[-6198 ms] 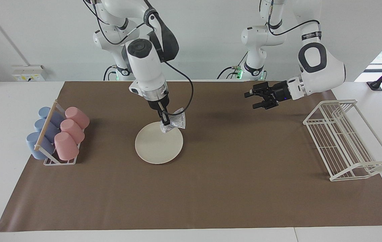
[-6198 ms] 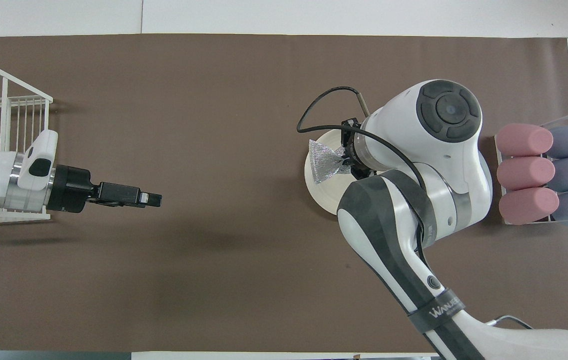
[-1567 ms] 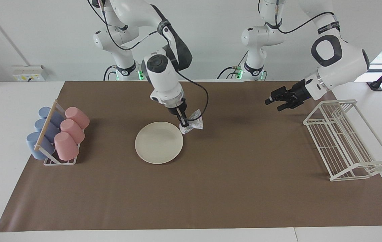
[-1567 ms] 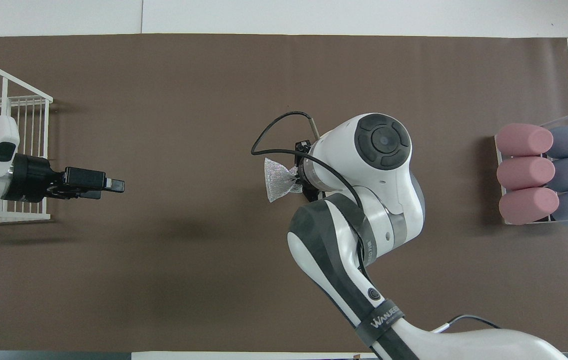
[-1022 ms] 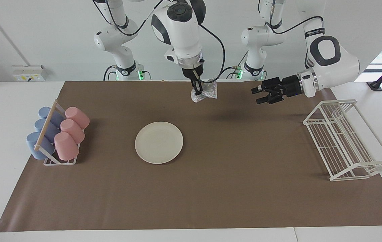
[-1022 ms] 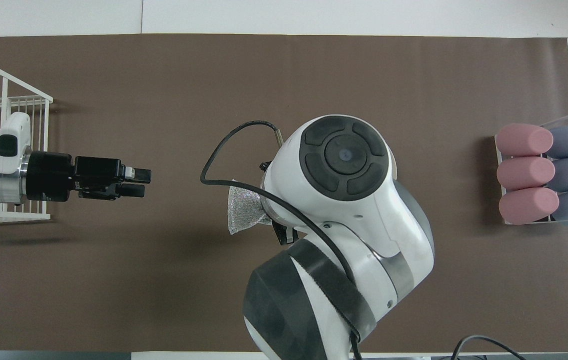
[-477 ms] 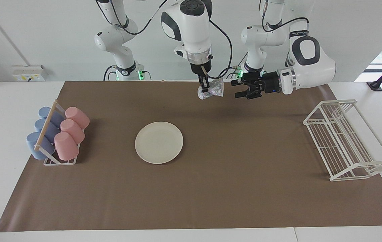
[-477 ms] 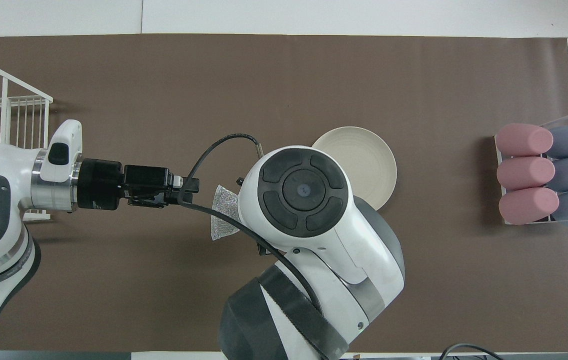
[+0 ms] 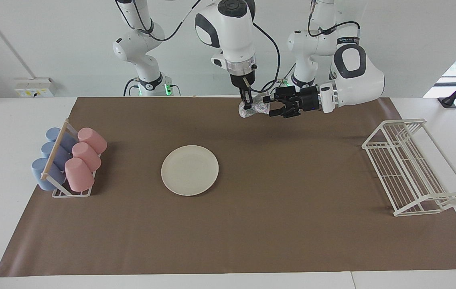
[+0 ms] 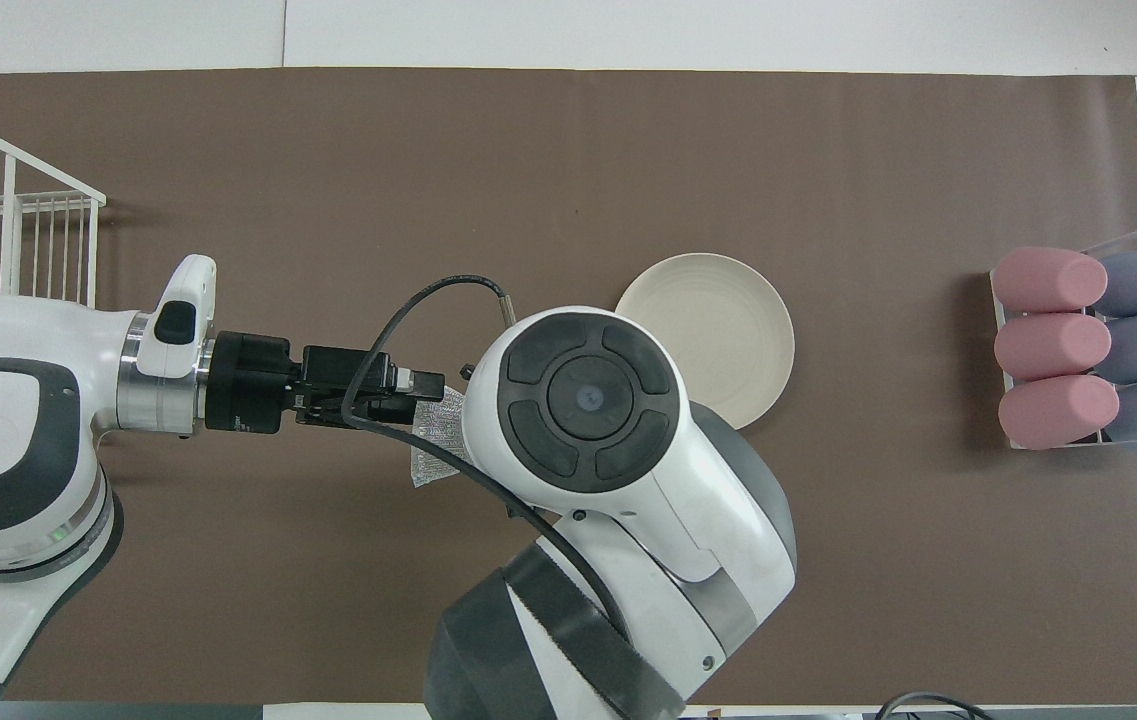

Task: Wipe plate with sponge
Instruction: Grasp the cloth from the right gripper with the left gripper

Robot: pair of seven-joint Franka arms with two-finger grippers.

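Note:
The cream-white plate [image 9: 189,170] lies flat on the brown mat with nothing on it; in the overhead view the plate [image 10: 718,310] is partly covered by the right arm. Raised over the middle of the mat, my right gripper [image 9: 247,105] points down and is shut on the silvery mesh sponge [image 9: 256,108]. My left gripper [image 9: 270,106] reaches in level from the left arm's end, its jaws open on either side of the sponge's free end. From overhead the sponge [image 10: 433,445] peeks out between the left gripper [image 10: 428,395] and the right arm, which hides the right gripper.
A rack of pink and blue cups [image 9: 67,164] lying on their sides stands at the right arm's end of the mat. A white wire rack [image 9: 412,168] stands at the left arm's end.
The right gripper lifted the sponge off the plate and carried it up toward the left arm. The left gripper swung in level until its open jaws reached the sponge's end.

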